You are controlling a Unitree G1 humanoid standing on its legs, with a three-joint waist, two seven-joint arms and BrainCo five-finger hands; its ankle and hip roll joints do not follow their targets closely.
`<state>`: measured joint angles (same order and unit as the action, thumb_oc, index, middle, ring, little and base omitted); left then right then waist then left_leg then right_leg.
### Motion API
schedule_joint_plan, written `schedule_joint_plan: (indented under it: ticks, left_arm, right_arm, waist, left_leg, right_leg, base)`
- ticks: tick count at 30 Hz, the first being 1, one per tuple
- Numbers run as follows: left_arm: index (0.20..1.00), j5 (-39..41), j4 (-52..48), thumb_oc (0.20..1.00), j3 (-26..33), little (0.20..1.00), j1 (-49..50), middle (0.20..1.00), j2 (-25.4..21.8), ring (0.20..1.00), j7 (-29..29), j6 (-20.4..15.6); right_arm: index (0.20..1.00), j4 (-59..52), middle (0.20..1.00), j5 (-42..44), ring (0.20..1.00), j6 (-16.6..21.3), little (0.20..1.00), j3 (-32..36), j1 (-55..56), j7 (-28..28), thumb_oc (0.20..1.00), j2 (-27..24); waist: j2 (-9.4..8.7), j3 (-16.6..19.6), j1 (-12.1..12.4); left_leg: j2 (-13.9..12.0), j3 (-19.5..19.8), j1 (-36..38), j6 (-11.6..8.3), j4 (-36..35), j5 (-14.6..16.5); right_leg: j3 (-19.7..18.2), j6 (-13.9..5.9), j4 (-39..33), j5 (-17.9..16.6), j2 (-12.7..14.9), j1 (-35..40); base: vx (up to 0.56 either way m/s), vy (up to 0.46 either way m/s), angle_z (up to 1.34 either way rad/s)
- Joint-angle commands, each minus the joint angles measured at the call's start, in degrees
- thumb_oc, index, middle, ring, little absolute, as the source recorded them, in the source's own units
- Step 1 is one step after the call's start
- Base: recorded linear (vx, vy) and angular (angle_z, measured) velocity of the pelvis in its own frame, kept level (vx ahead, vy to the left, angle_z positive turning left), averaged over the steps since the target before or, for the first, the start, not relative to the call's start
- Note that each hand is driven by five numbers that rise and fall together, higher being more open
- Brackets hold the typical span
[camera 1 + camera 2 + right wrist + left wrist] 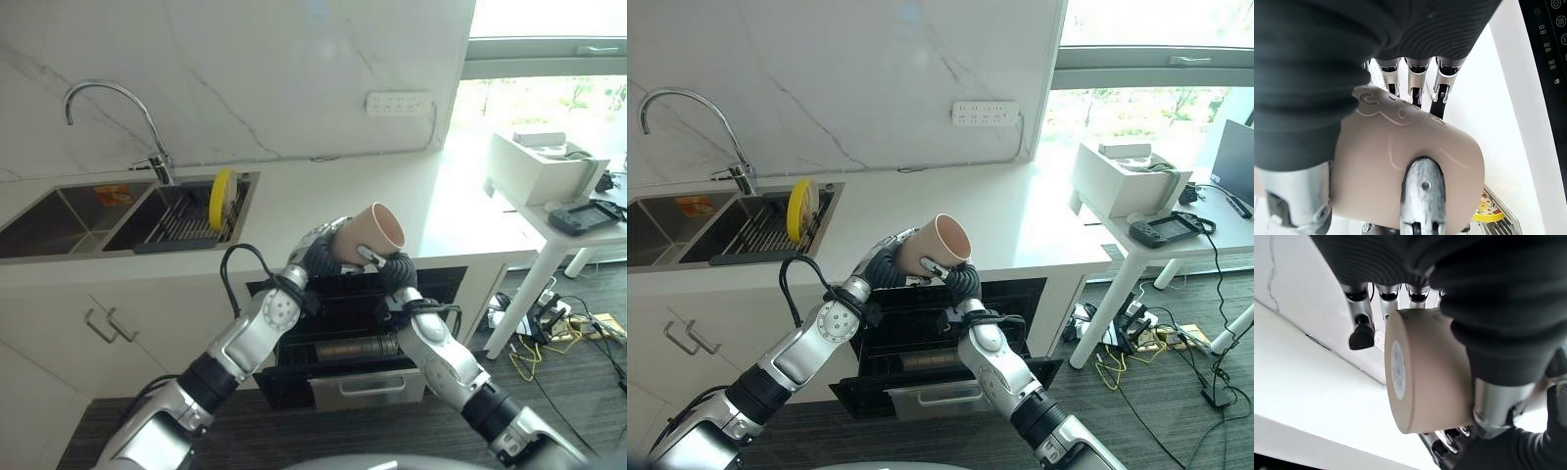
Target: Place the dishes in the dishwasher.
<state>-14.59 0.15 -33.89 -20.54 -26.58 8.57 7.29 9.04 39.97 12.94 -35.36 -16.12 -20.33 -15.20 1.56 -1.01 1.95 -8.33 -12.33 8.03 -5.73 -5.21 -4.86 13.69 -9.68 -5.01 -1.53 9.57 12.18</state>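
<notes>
A beige cup [374,229] hangs tilted in the air, mouth pointing up and to the right, just above the open dishwasher [345,388] under the counter. Both hands grip it. My left hand [319,255] wraps the cup's base end, and its fingers [1361,335] reach past the cup [1425,377]. My right hand [394,268] clasps the side from below, its thumb [1422,196] pressed on the cup's wall [1449,152]. A yellow plate [223,199] stands on edge in the sink rack [186,220].
A double sink with a curved tap [108,93] lies at the left of the white counter [323,191]. A white side table [549,211] with a box and a black device stands to the right. Cables lie on the floor under it.
</notes>
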Motion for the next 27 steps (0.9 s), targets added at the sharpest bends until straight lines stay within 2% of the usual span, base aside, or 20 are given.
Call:
schedule_joint_plan:
  ticks: [1, 7, 11, 12, 13, 22, 24, 27]
  left_arm:
    - [0.2, 1.2, 0.59, 0.2, -12.15, 0.2, -6.95, 0.2, 0.89, 0.2, -6.86, -3.19]
    - [0.2, 3.62, 0.37, 0.2, -12.16, 0.2, -5.8, 0.2, 0.95, 0.2, -9.54, -2.13]
    - [0.2, 4.0, 0.57, 0.2, -12.31, 0.2, -5.48, 0.2, 1.02, 0.2, -9.7, -3.45]
    - [0.749, 4.57, 0.48, 0.749, -12.34, 0.749, -5.42, 0.749, 1.06, 0.749, -9.67, -3.27]
    - [1.0, 5.11, 0.68, 1.0, -12.38, 1.0, -5.31, 1.0, 1.2, 1.0, -10.09, -2.69]
    - [1.0, 4.55, 1.72, 1.0, -11.59, 1.0, -4.26, 1.0, 1.19, 1.0, -6.95, -3.12]
    - [1.0, 2.86, 1.83, 1.0, -11.23, 1.0, -4.06, 1.0, 0.93, 1.0, -5.36, -3.87]
    - [1.0, 2.49, 2.74, 1.0, -9.6, 1.0, -3.82, 1.0, 0.7, 1.0, -2.8, -3.11]
  right_arm:
    - [0.2, -7.18, 0.2, -5.5, 0.2, 5.37, 0.2, -0.89, -16.77, 2.1, 0.2, 5.02]
    - [0.2, -7.65, 0.2, -6.89, 0.2, 5.14, 0.2, -0.04, -16.12, 0.6, 0.2, 4.75]
    - [0.2, -7.97, 0.2, -6.99, 0.2, 5.4, 0.2, 0.34, -16.05, 0.3, 0.2, 4.41]
    - [0.2, -7.96, 0.2, -6.99, 0.2, 5.52, 0.2, 0.48, -15.94, 0.02, 0.2, 4.45]
    - [0.2, -7.66, 0.2, -6.86, 0.2, 5.82, 0.2, 0.61, -15.84, 0.03, 0.2, 4.52]
    - [0.2, -7.22, 0.2, -6.71, 0.2, 7.18, 0.2, 1.95, -14.37, -1.23, 0.2, 4.65]
    - [0.2, -7.05, 0.2, -6.82, 0.2, 7.58, 0.2, 2.41, -14.06, -1.81, 0.2, 4.78]
    - [0.2, -6.82, 0.2, -6.1, 0.2, 8.87, 0.2, 3.82, -12.99, -1.84, 0.2, 4.32]
  waist:
    - [-1.6, -2.62, 0.58]
    - [-1.43, -2.73, 0.52]
    - [-1.37, -2.9, 0.48]
    - [-1.37, -2.89, 0.5]
    - [-1.31, -2.91, 0.45]
    - [-1.24, -2.9, 0.38]
    - [-1.24, -2.83, 0.32]
    - [-1.23, -2.77, 0.12]
  left_leg:
    - [-0.72, 2.0, 3.71, 0.09, 0.4, 7.16]
    - [-0.68, 1.92, 3.69, 0.11, 0.46, 7.15]
    - [-0.7, 1.84, 3.62, 0.11, 0.48, 7.15]
    - [-0.67, 1.85, 3.67, 0.12, 0.47, 7.18]
    - [-0.68, 1.84, 3.68, 0.11, 0.48, 7.18]
    - [-0.69, 1.58, 3.79, 0.16, 0.26, 7.23]
    - [-0.82, 1.33, 3.77, 0.05, 0.21, 7.13]
    - [-0.98, 1.1, 3.74, -0.04, 0.21, 7.1]
  right_leg:
    - [2.01, -2.42, 1.78, 2.21, 3.26, -1.12]
    - [2.08, -2.47, 1.88, 2.19, 3.34, -1.18]
    - [2.14, -2.5, 1.87, 2.11, 3.39, -1.26]
    - [2.19, -2.48, 1.85, 2.09, 3.38, -1.2]
    - [2.18, -2.51, 1.88, 2.07, 3.4, -1.21]
    - [2.5, -2.51, 1.69, 1.87, 3.47, -1.17]
    - [2.65, -2.52, 1.59, 1.77, 3.51, -1.17]
    - [2.69, -2.51, 1.49, 1.63, 3.51, -1.21]
  base:
    - [0.0, 0.0, 0.0]
    - [0.0, 0.0, 0.01]
    - [-0.01, 0.0, 0.03]
    - [0.0, 0.0, 0.0]
    - [0.0, 0.0, 0.0]
    - [0.0, 0.0, 0.0]
    - [0.0, 0.0, 0.0]
    - [0.0, 0.0, 0.0]
